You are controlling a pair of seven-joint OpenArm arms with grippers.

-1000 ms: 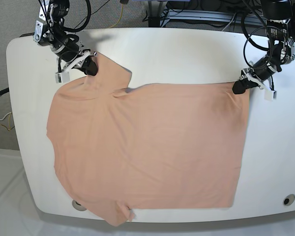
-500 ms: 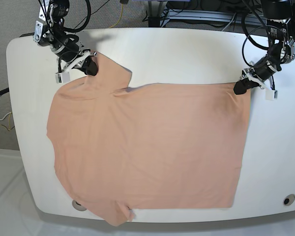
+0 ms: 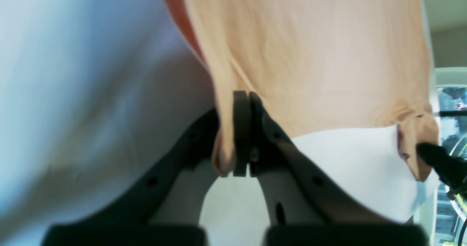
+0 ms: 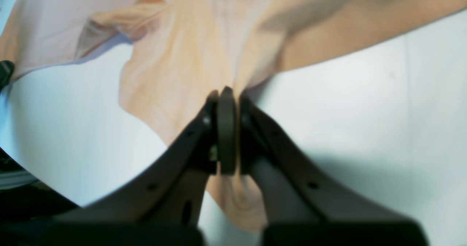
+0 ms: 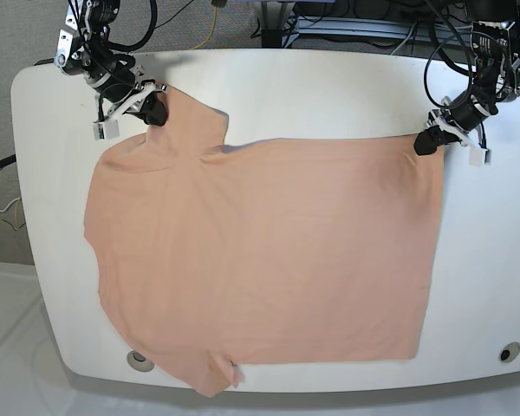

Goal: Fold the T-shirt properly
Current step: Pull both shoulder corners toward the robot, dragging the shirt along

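T-shirt (image 5: 260, 260) fabric is lying spread flat across the white table (image 5: 329, 95), its lower sleeve drooping past the table edge at 7 o'clock. At 2 o'clock, the left gripper (image 5: 425, 145) is pinching the hem corner, jaws clamped tight on cloth. At 10 o'clock, the right gripper (image 5: 153, 113) is gripping the upper sleeve the same way. Cables (image 5: 347, 22) are trailing behind the table at 12 o'clock.

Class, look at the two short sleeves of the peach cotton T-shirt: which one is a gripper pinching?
The far sleeve, at the table's back edge, is clamped by the right gripper; the near sleeve lies free over the front edge.
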